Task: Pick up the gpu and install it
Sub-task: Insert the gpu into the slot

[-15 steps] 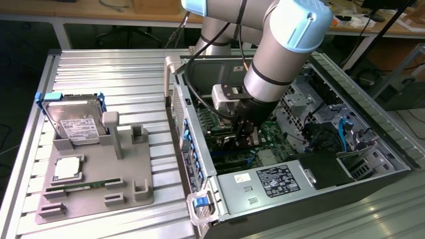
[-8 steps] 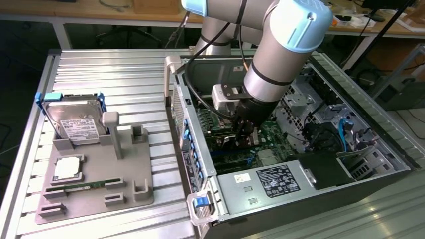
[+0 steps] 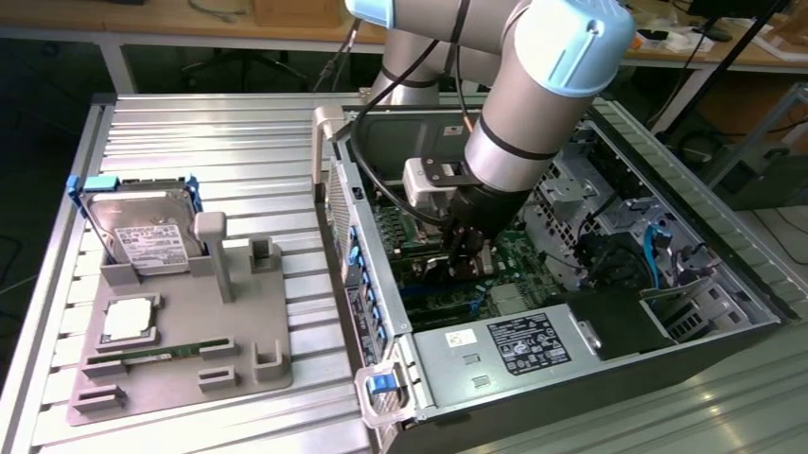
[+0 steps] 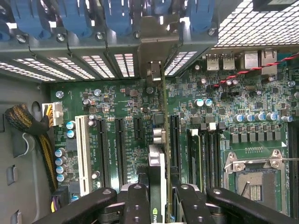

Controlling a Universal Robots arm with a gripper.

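Observation:
The gpu (image 4: 157,161) is seen thin edge-on, standing upright over the green motherboard (image 4: 196,105) inside the open computer case (image 3: 374,284). My gripper (image 4: 159,198) is shut on it, one black finger (image 4: 135,196) on each side of the card. Its silver end bracket (image 4: 154,70) reaches the slotted rear wall under the blue clips. The card's lower edge runs along a black expansion slot; whether it is seated I cannot tell. In the exterior view the gripper (image 3: 463,253) is low inside the case, above the board.
Free black and white expansion slots (image 4: 102,149) lie beside the card, an open CPU socket (image 4: 252,179) on the other side. Left of the case in the exterior view, a grey holder (image 3: 189,364) carries a hard drive (image 3: 146,232), a processor (image 3: 131,320) and a memory stick (image 3: 165,352).

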